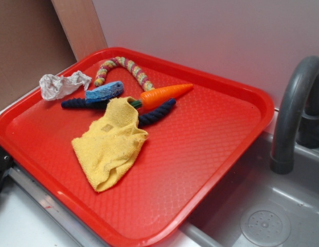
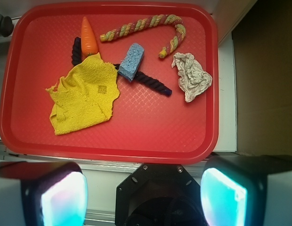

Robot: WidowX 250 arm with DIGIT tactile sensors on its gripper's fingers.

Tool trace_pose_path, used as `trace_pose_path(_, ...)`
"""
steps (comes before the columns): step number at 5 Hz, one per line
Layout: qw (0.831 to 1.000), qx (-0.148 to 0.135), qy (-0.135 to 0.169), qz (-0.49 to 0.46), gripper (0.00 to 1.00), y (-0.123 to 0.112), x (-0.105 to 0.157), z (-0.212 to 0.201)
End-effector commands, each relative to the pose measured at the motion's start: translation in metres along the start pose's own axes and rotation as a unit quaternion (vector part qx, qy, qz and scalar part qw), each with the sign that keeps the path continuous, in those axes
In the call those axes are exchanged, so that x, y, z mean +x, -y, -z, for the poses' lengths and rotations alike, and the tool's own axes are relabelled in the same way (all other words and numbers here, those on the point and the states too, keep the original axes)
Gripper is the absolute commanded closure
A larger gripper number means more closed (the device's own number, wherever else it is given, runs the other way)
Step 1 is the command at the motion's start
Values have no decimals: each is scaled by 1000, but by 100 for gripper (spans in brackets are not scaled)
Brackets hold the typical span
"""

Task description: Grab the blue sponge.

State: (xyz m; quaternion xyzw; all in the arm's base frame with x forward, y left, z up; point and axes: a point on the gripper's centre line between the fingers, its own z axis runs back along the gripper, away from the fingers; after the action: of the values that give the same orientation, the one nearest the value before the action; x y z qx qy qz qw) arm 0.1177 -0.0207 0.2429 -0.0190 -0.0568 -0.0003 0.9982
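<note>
Approach step: my fingers (image 2: pixel 143 197) spread open, holding nothing; the blue sponge (image 2: pixel 131 61) lies well ahead; next, reach and descend.

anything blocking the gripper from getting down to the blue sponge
Nothing visible covers the blue sponge; its top is exposed. It lies across the dark rope, with the yellow cloth close on one side. The open gripper is over the tray's near edge, away from it.

One sponge (image 2: pixel 131 61), carrot (image 2: pixel 88 36), cloth (image 2: pixel 83 99), seemingly two ropes (image 2: pixel 145 26).
</note>
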Motion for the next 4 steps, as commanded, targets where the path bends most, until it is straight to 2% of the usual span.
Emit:
trace_pose_path(1, 1000, 0, 0, 0, 0, 0, 0, 0)
trace_pose_path(2, 991, -25, 8, -128, 0, -8, 23, -2)
trace_pose_path(3, 974, -32, 16, -224, 0, -10, 43, 3)
trace_pose_path(4, 961, -30, 32, -273, 0, -13, 61, 21)
